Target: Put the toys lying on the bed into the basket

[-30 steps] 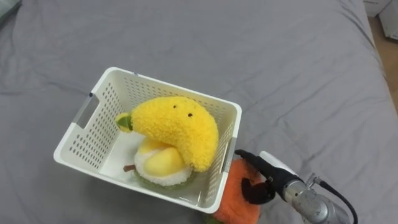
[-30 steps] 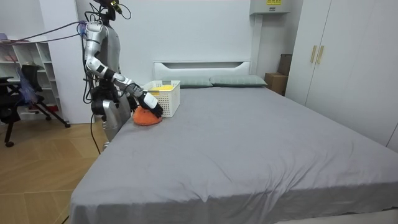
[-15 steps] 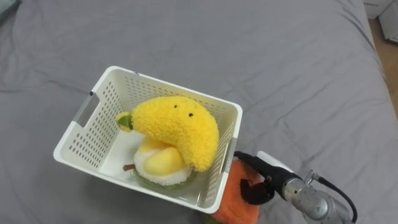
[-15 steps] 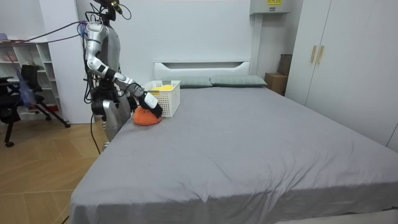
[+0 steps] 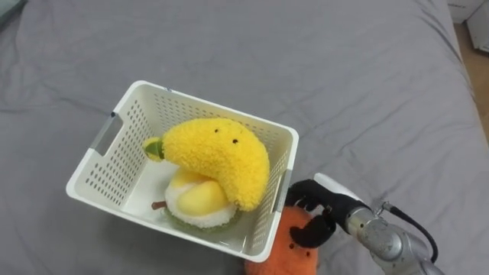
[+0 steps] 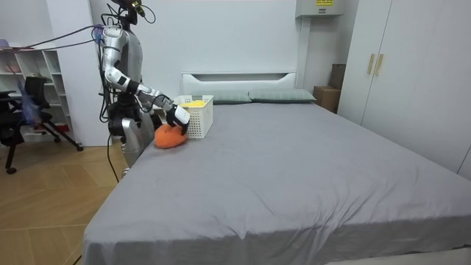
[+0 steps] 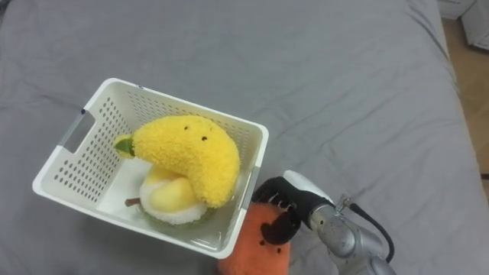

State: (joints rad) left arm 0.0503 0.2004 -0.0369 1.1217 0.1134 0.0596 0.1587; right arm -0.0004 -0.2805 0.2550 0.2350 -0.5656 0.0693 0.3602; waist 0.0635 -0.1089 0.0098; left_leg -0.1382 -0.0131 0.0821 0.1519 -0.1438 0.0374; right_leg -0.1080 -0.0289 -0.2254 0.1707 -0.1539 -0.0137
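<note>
Right robot hand (image 5: 325, 208) comes in from the lower right, dark fingers curled over the top of the orange plush toy (image 5: 286, 246), closing on it. Toy sits just beside the near right corner of the white basket (image 5: 122, 153), touching or almost touching its wall; cannot tell which. Cannot tell whether the toy's underside rests on the bed (image 5: 359, 84) or is just off it, since its lower part is cut by the frame edge. A small dark mark shows on the orange fabric below the fingers. Basket is perforated plastic with handle cut-outs, standing upright on the grey sheet, turned at an angle to the view. Inside it: yellow banana plush (image 5: 221, 156) with two dot eyes and a green tip, lying arched across the middle and poking above the rim; under it a white-and-yellow plush (image 5: 197, 200) with a greenish edge, down on the basket floor toward the near wall. Far left part of the basket floor is bare. Room view: robot stands upright at the bed's side near the head end, at the room view's left, right arm stretched down toward the basket (image 6: 199, 118), hand (image 6: 176, 116) over the orange toy (image 6: 168, 138) at the mattress edge. Pillows (image 6: 283, 96) and a white headboard (image 6: 239, 77) behind the basket, wardrobe (image 6: 397, 59) at the room view's right, office chair (image 6: 29, 110) behind the robot.
</note>
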